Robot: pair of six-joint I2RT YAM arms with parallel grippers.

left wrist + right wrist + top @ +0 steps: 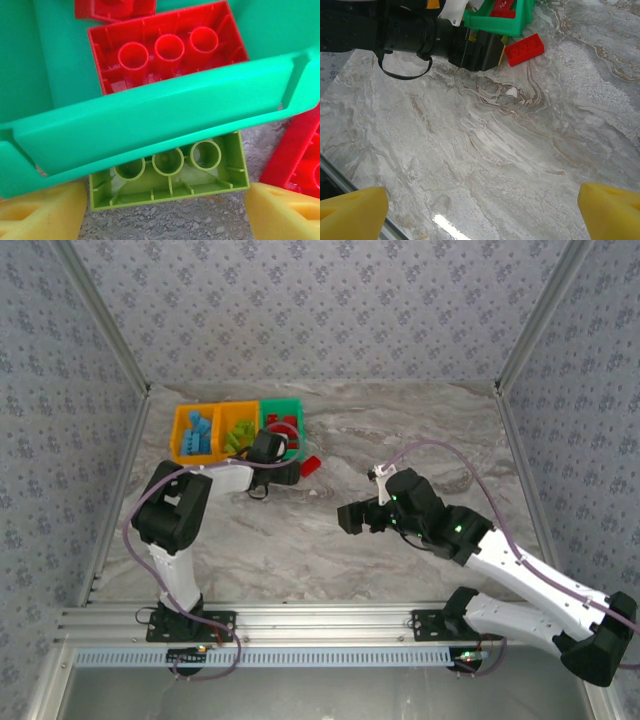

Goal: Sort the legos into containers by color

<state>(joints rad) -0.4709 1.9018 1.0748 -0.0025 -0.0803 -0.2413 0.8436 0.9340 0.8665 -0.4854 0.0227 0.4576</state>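
Lime green brick (170, 175) sits on the surface (485, 125), underside showing, tight against the green bin (150, 120) front wall. Light, stiff, slick, so pinch the short ends. Left gripper (167, 212) jaws bracket those ends; can't tell if clamped. Right gripper (482, 210) jaws spread, empty.

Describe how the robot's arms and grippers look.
The left arm and right arm have white links, black joints and a looping purple cable each. The left gripper and right gripper have yellow wedge-shaped fingers.
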